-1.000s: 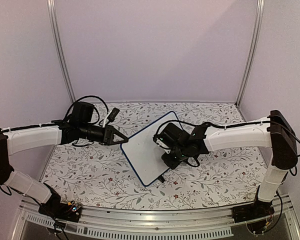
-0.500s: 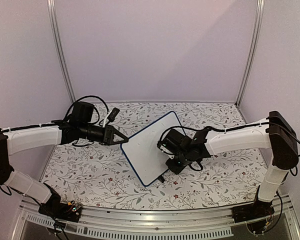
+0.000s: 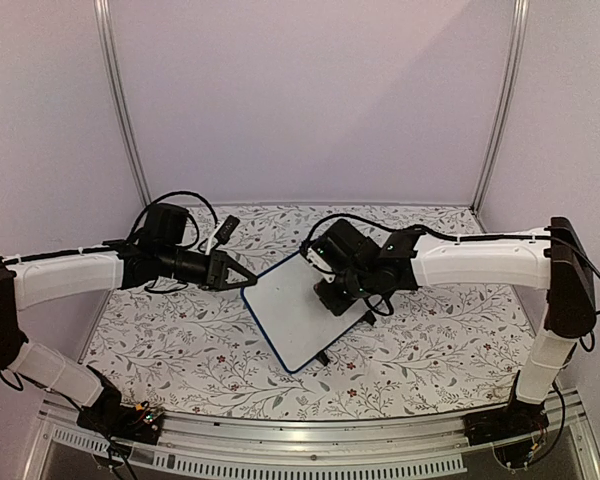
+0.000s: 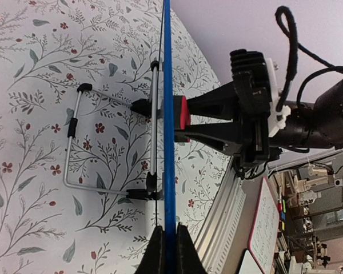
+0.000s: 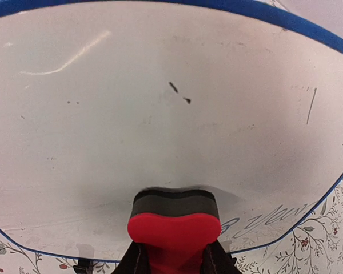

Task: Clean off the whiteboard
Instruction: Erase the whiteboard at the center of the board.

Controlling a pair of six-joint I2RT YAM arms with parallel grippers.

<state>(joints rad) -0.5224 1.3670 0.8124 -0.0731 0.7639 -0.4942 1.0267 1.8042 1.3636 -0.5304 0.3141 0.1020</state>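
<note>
Gripping the whiteboard (image 3: pixel 285 320) by its blue frame at ten o'clock, the left gripper (image 3: pixel 246 281) is clamped tight. The board stands tilted mid-bench (image 3: pixel 180 340), propped on a wire stand (image 4: pixel 74 148). The right gripper (image 5: pixel 172 254) is pinched on a red block (image 5: pixel 174 228), its dark felt against the face a little right of the middle. Small dark flecks (image 5: pixel 180 94) sit just beyond, with faint script (image 5: pixel 257 220) by the edge.

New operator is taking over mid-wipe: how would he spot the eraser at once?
On the floral table, find the blue-framed whiteboard at the centre. The right gripper holds a small block at its white face. That eraser is red with a dark felt layer, the only thing that gripper holds.
</note>
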